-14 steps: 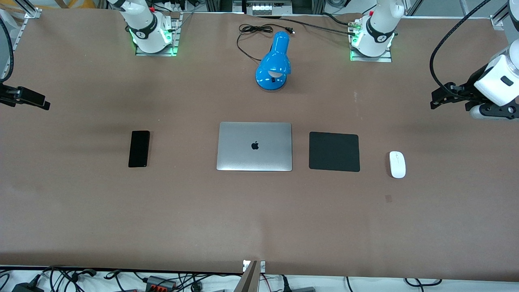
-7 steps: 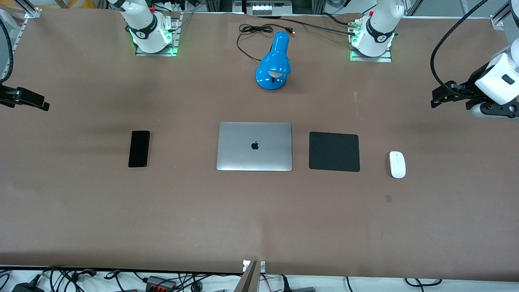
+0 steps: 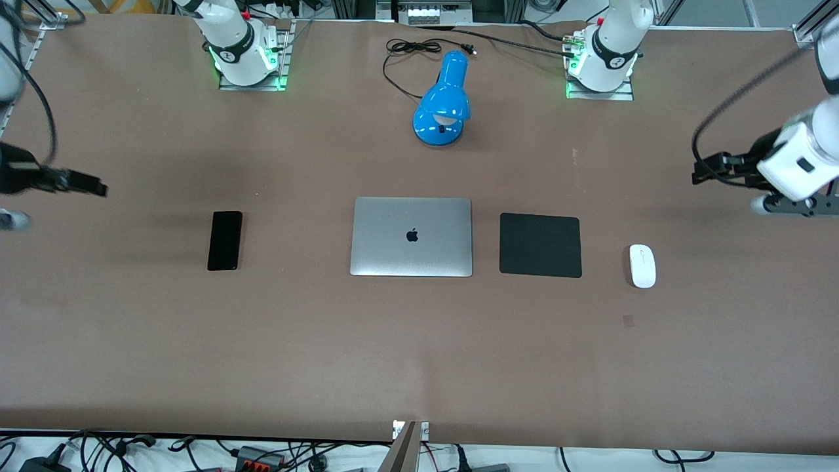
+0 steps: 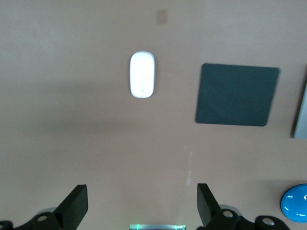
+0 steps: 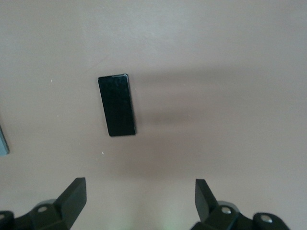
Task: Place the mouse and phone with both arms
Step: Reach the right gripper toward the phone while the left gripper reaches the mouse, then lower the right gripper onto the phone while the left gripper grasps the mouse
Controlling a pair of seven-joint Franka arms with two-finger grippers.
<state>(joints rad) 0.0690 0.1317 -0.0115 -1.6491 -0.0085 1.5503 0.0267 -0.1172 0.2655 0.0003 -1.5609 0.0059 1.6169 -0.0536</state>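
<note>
We hold both hands high over the two ends of the counter (image 3: 419, 341), fingers spread wide and carrying nothing, and neither task item has been lifted. The mouse (image 3: 642, 265) lies flat toward the left arm's end, just beside the black pad (image 3: 540, 244) but apart from it; the phone (image 3: 225, 240) lies flat toward the right arm's end, well apart from the closed laptop (image 3: 411, 236) at the centre. Our left hand (image 3: 704, 169) hangs over bare counter close to the mouse, and its wrist camera frames the mouse (image 4: 142, 74) between the two dark fingers (image 4: 74, 206), which we read as a line-up for a top-down pick. Our right hand (image 3: 92, 187) hangs over the counter's end near the phone, and its wrist view puts the phone (image 5: 117, 105) ahead of its splayed fingers (image 5: 72, 196) in the same way. The pad's place next to the laptop suggests it is where the mouse belongs; where the phone should go we cannot judge. A blue lamp (image 3: 442, 105) stands between the two arm bases with its cord looped on the counter. Most of each arm is cut off at the front view's edges, the right hand there is blurred, and the wrist views show only the finger ends, so the hands' height above the counter is hard to gauge.
</note>
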